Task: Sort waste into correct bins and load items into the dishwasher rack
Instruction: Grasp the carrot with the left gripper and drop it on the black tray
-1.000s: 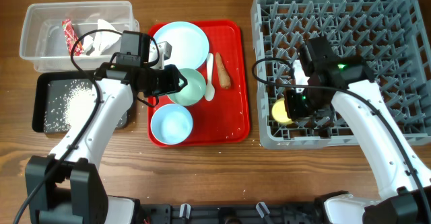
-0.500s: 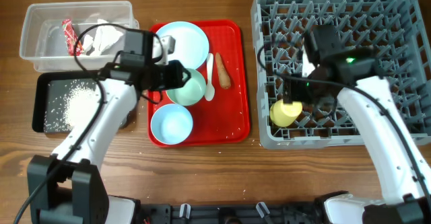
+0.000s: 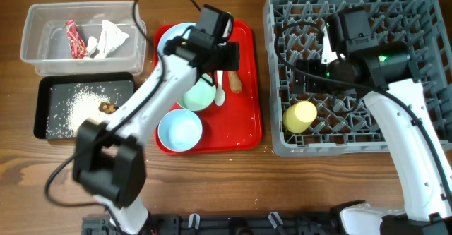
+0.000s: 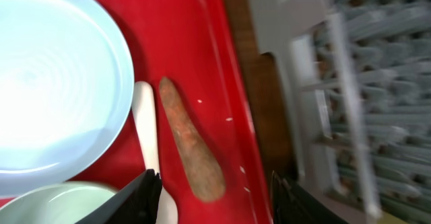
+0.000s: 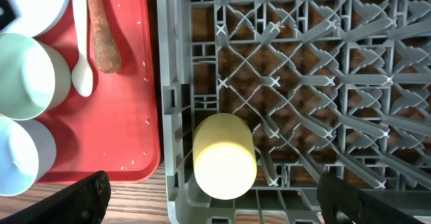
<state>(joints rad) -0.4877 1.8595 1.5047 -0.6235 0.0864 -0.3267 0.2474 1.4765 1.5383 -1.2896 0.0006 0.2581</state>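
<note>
Left gripper (image 4: 214, 200), right gripper (image 5: 215, 200) spread empty; cylindrical yellow cup (image 5: 224, 155) lies in gridded rack (image 5: 170, 62).

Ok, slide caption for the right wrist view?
The yellow cup lies in the grey rack; carrot stick and spoon sit on red tray.

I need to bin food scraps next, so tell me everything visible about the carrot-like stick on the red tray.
The carrot-like stick is orange-brown and matte, pointed at one end and blunt at the other. It lies flat on the red tray, alongside the white spoon, very close; contact is unclear. The left tool hangs open above it, apparently clear of it.
</note>
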